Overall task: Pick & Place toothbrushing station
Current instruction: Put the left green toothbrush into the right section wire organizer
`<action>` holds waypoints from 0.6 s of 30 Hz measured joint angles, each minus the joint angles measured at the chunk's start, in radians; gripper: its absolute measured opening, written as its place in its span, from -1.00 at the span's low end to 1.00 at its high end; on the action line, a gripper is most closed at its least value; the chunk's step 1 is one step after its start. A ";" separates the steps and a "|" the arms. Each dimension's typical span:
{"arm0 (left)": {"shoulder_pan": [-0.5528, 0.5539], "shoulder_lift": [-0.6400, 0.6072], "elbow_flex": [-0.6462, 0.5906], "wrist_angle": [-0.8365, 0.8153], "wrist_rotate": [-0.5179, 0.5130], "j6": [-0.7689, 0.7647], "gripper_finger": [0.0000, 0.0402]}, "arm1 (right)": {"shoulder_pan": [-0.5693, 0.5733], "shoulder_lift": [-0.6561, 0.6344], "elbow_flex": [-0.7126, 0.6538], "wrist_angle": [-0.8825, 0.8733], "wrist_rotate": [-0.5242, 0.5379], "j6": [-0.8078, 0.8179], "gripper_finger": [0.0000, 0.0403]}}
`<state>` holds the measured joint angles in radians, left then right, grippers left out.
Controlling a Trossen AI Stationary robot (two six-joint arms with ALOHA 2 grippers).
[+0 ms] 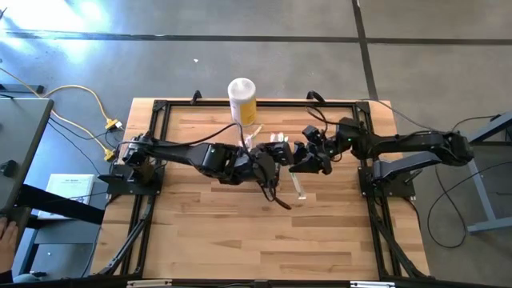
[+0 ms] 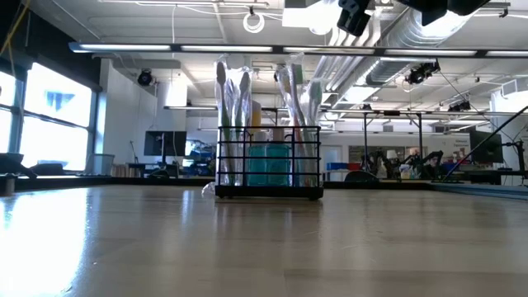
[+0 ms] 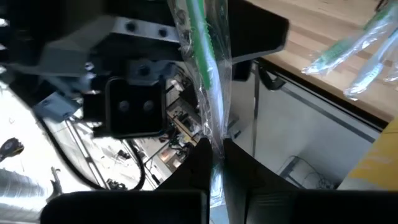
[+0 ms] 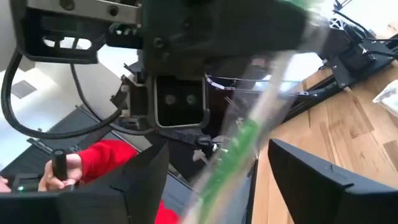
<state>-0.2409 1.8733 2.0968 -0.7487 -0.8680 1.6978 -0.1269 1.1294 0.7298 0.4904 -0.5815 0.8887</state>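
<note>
Between my left fingers point(image 3: 194, 169) a wrapped toothbrush point(image 3: 208, 81) is pinched tight: a green handle inside a clear, crinkled sleeve, running up and away from the tips. That pair is closed as far as the wrapper allows, gripping the pack near one end.

Across from them, my right fingers point(image 4: 149, 180) stand wide apart. The same green toothbrush passes slantwise through the gap between them, and neither of the two touches it (there is clear air on both sides of the wrapper). So the left pair alone carries it.

From overhead, both of my arms reach in to the middle of the counter point(image 1: 200, 240), and the two sets of fingers nearly meet, tip facing tip, with the toothbrush bridging them. Beneath that meeting place stands the toothbrushing station point(image 2: 268, 173), a small black wire basket resting flat and upright on the counter. Several more wrapped toothbrushes point(image 2: 233, 115) stand in it, their tops rising well above its rim, and something teal point(image 2: 269, 163) sits in its middle. My arms hide most of it from above.

Beyond the left fingers, toward the far edge, a yellow-and-white canister point(image 1: 242, 100) stands upright, apart from the basket. Nearer than my right fingers, the end of the held toothbrush sticks out in the air. Past the counter, a person's red sleeve point(image 4: 102, 158) shows.
</note>
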 joint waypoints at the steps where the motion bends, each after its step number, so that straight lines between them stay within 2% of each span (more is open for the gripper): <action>1: 0.001 0.001 -0.001 -0.002 0.002 0.000 -0.96 | 0.000 0.001 0.000 0.000 -0.003 -0.005 0.31; 8: -0.001 -0.003 0.001 -0.001 0.015 0.000 -0.96 | 0.000 -0.005 0.001 0.001 -0.009 -0.078 0.05; 18: -0.001 -0.003 0.001 0.002 0.010 0.000 -0.96 | 0.000 -0.005 0.001 -0.006 -0.005 -0.133 -0.67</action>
<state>-0.2420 1.8706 2.0979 -0.7471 -0.8578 1.6978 -0.1272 1.1242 0.7303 0.4847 -0.5864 0.7556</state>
